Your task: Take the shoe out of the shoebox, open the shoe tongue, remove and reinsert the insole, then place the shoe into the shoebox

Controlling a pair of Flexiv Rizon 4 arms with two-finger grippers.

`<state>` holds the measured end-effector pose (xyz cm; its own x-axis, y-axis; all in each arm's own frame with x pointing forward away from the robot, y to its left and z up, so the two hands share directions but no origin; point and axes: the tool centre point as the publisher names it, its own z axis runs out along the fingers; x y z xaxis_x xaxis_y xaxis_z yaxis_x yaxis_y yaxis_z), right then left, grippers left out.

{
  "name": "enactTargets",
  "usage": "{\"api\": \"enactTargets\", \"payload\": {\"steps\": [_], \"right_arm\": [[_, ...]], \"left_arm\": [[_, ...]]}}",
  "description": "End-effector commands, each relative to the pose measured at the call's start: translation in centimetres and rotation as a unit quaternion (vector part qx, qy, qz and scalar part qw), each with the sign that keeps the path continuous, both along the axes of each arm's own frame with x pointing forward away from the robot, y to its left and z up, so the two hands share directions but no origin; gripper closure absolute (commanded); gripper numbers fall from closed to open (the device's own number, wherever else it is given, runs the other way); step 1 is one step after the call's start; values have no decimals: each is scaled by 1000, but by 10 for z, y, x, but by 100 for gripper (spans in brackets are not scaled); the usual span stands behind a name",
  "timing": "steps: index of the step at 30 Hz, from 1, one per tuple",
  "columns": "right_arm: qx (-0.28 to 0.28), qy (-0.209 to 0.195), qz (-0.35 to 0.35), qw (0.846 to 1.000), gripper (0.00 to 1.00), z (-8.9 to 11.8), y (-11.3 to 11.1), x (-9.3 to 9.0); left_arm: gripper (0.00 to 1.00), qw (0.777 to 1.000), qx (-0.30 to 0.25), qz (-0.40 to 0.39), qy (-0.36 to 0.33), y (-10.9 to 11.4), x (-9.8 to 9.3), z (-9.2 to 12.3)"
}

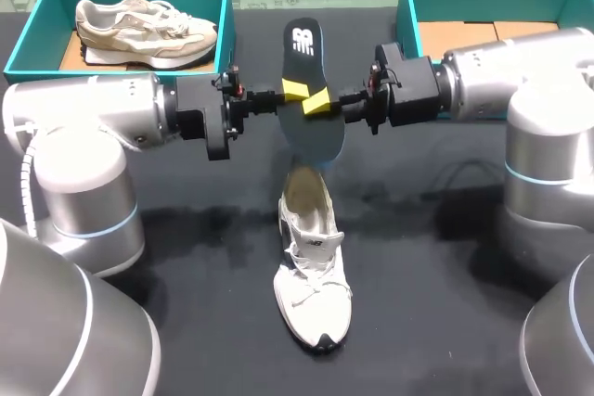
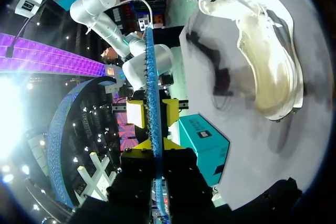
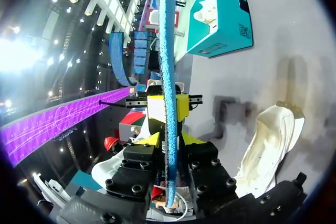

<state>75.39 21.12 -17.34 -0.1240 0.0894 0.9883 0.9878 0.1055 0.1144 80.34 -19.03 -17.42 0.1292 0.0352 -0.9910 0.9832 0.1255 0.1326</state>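
Note:
A black insole (image 1: 302, 71) with a blue edge (image 2: 152, 77) hangs upright in the air between my two arms. My left gripper (image 1: 295, 92) is shut on it from the left, its yellow tips (image 2: 156, 148) pressed on both faces. My right gripper (image 1: 320, 104) meets it from the right. Its fingers (image 3: 170, 140) stand on either side of the insole (image 3: 167, 35) with narrow gaps, so it is open. Below lies the white shoe (image 1: 311, 266), toe toward the front edge, its mouth under the insole's lower end.
A teal shoebox (image 1: 37, 16) at the back left holds a second beige shoe (image 1: 144, 30). Another teal shoebox (image 1: 413, 6) stands at the back right, behind my right arm. Dark tabletop lies around the white shoe.

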Motion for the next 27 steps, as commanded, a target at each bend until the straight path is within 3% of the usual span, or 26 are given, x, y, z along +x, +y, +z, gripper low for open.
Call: {"api": "enactTargets", "payload": {"steps": [1,6,11,12,13,14,21,23,24,27], "right_arm": [[0,0,-2,1000,91,-2,1,-1],[0,0,-2,1000,99,-2,1,-1],[-1,-2,-1,1000,100,-1,1,-1],[-1,-3,0,1000,100,-1,1,-1],[-1,-3,-1,1000,100,-2,1,-1],[-1,-4,-1,1000,100,-2,0,0],[-2,-14,-8,1000,100,-5,-10,1],[-4,-19,-11,1000,100,-5,-13,2],[-5,-23,-15,1000,100,-5,-15,3],[-6,-19,-23,1000,100,-6,-18,3]], "left_arm": [[100,1000,2,1,-1,0,-2,0],[100,1000,3,0,-1,0,-3,-1],[100,1000,6,-4,0,0,-4,-1],[67,1000,8,-5,1,0,-5,-1],[6,1000,8,-5,4,1,-6,0],[0,1000,8,-6,4,3,-8,1],[0,998,61,7,30,31,-23,7],[0,992,118,29,18,43,-29,5],[0,985,163,53,-28,49,-34,4],[0,985,163,53,-28,49,-34,4]]}}
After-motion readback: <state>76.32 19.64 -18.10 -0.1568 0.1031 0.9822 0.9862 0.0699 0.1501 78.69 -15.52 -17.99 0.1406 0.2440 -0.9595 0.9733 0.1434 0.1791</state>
